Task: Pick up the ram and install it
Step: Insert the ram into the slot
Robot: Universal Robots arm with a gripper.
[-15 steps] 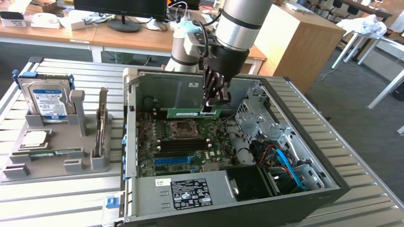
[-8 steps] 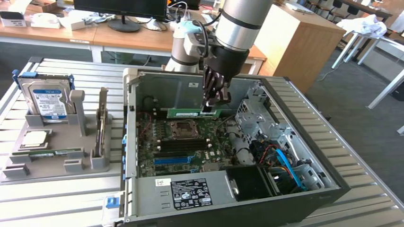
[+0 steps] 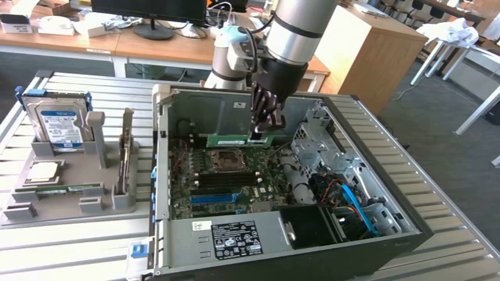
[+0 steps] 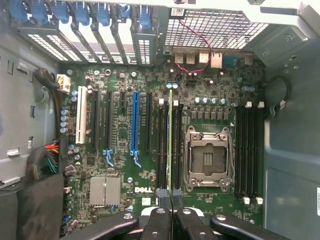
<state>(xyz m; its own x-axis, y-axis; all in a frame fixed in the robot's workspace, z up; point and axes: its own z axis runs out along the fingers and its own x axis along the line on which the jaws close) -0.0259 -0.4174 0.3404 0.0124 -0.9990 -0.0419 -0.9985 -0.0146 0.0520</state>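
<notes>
My claw (image 3: pixel 263 130) is pinched narrow on one end of the ram (image 3: pixel 234 141), which hangs on edge inside the open case (image 3: pixel 203 114). It sits just above the motherboard (image 4: pixel 85 160), roughly in line with the dark memory slots (image 4: pixel 162 145) beside the processor socket (image 4: pixel 209 156). The danger, as I judge it, is skew. If the stick meets the slot crooked (or with its notch mismatched), pressing could flex the board or damage contacts — and held by one end, it could pivot in my grip.

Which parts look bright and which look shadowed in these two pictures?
Exterior view: the table is brightly lit; the case is shaded inside. Wrist view: the motherboard is evenly lit, the grille glares white, and the gripper holding the ram looks dark.
</notes>
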